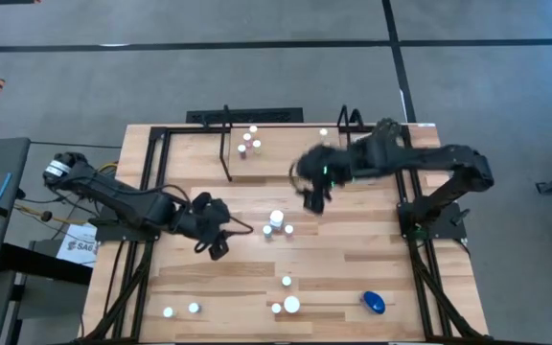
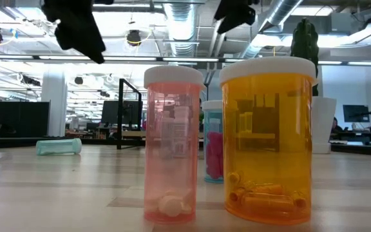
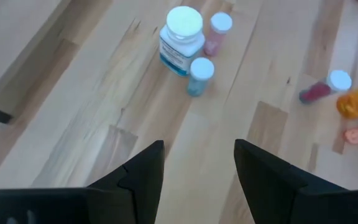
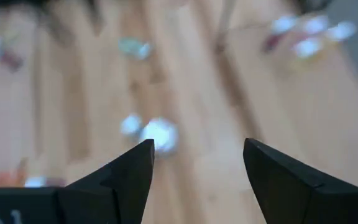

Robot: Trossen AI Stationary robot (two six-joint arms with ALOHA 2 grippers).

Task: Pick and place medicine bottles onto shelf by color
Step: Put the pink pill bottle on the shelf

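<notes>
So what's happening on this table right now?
Two arms are sorting medicine bottles onto a shelf at the table's far edge. Neither is carrying anything at this moment. The left tool hangs open over bare wood, facing a cluster of three bottles mid-table. The right tool is open too, hovering above the same cluster. A few bottles already stand at the shelf; others are scattered along the near edge, along with a blue oval object.

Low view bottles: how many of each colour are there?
Pink see-through plastic bottle, white cap: 1
Orange see-through plastic bottle, white cap: 1
Teal plastic bottle behind them: 1
Pale green bottle lying down: 1
Total: 4
</notes>
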